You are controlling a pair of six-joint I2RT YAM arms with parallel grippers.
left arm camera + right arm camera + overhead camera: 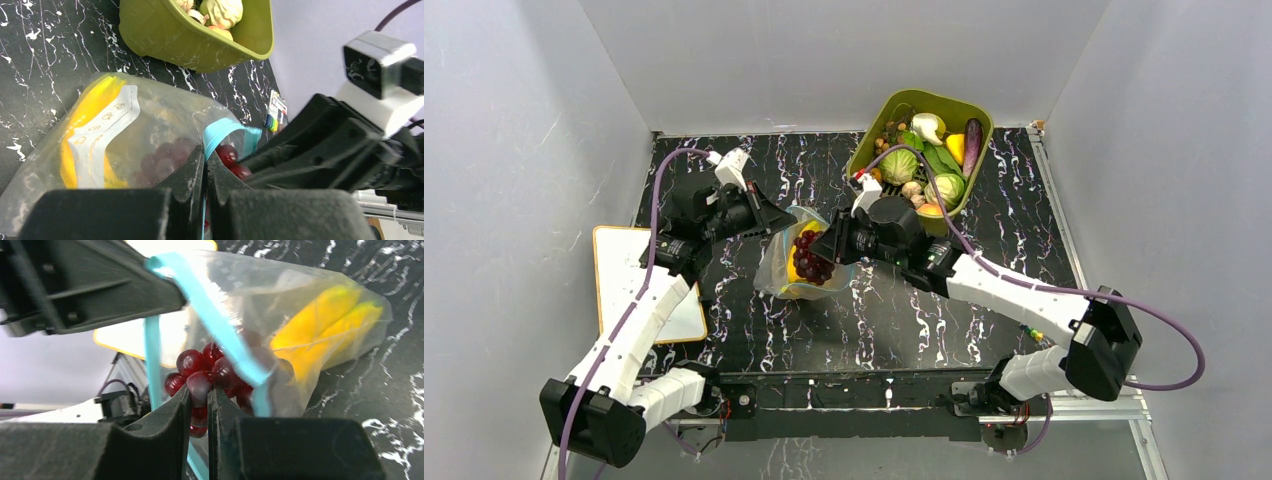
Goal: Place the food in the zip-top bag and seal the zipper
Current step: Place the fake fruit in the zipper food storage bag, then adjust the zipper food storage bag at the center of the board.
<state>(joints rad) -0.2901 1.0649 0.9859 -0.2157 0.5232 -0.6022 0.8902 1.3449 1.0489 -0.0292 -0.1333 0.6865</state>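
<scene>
Both pincers meet at the mouth of the zip-top bag (774, 272), which lies mid-tabletop (904, 312).

The left pincer (205, 156) is pressed together on the light blue zipper (220, 132), pinching the bag's edge from the left side and holding the mouth lifted. The right pincer (199, 396) comes in from the opposite side, its fingers nearly together and pinching a bunch of dark red grapes (193, 365) right at the opening, with the zipper strip looping around the fruit. Deeper in the bag, beyond the grapes, lie yellow bananas (325, 324) against the far end of the clear plastic. The olive-green tub (970, 108) stands behind and to the right of the bag, apart from it, with a cabbage (898, 166) and an eggplant (972, 133) inside it.
</scene>
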